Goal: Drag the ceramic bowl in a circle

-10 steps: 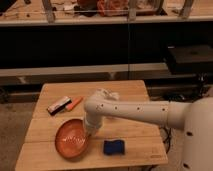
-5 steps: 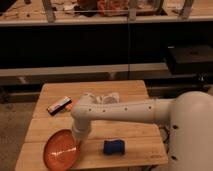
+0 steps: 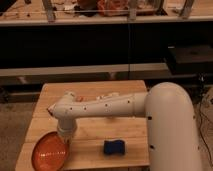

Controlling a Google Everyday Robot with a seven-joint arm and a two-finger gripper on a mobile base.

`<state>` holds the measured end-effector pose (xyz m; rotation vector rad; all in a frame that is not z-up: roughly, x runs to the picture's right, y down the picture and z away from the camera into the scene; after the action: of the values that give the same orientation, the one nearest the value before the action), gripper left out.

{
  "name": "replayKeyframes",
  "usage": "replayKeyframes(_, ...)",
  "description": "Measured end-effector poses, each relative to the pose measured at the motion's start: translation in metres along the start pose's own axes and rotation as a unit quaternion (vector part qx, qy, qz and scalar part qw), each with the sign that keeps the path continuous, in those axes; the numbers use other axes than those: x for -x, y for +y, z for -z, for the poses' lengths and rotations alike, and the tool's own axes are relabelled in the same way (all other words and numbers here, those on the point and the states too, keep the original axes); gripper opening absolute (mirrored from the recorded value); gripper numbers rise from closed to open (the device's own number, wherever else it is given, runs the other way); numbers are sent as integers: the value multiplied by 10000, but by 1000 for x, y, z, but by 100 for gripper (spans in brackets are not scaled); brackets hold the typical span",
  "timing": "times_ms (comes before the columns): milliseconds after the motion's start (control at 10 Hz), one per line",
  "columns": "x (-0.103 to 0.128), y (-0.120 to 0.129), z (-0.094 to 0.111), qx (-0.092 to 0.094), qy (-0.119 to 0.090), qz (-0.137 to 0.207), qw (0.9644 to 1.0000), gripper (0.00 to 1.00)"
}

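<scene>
Down at a near corner of the tabletop [image 3: 90, 95], the tool [image 3: 65, 140] meets the ceramic bowl [image 3: 49, 154] at its rim; how wide it stands, I cannot tell. A blue sponge [image 3: 114, 147] lies apart.

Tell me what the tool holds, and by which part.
It cannot be told. The tool is down at the upper-right rim of the ceramic bowl, but the arm hides any hold.

Lab-like room: dark shelving [image 3: 100, 47] behind wooden table [image 3: 127, 129], gripper [image 3: 64, 143] at ceramic bowl [image 3: 47, 154].
</scene>
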<state>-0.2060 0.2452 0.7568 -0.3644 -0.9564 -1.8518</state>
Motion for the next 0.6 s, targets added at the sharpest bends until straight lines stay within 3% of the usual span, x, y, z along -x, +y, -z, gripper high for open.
replayKeyframes(200, -25, 11, 11, 115, 78, -233, 9996, 0)
replayKeyframes(600, -88, 34, 20, 134, 196, -629, 9977, 0)
